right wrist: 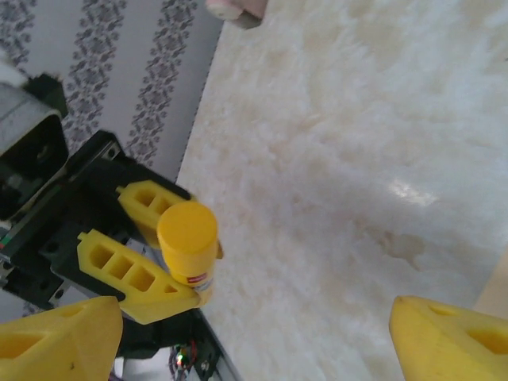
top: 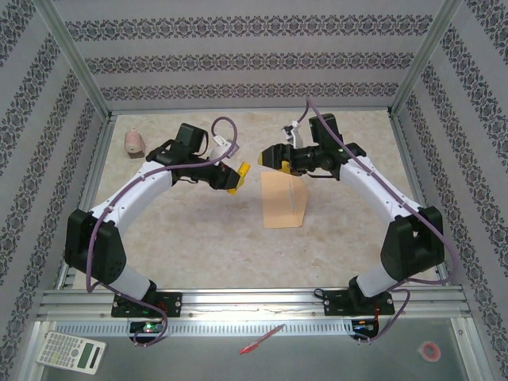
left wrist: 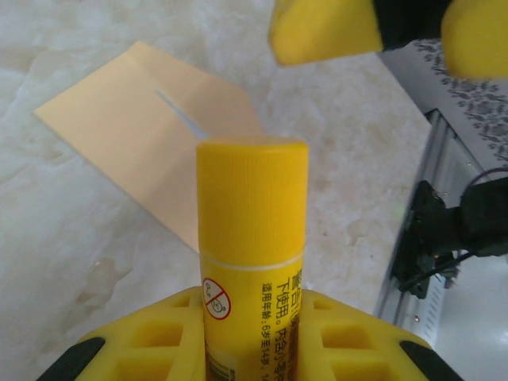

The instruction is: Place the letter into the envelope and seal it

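Your left gripper pinches the capped glue stick just left of the envelope, which lies flat near the middle of the table. Your right gripper hangs spread by the envelope's far edge.

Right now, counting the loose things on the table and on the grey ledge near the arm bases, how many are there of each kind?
envelope: 1
glue stick: 1, held by the left end effector
pinkish object: 1
calculator: 1
red pen: 1
small red round item: 1
total: 6
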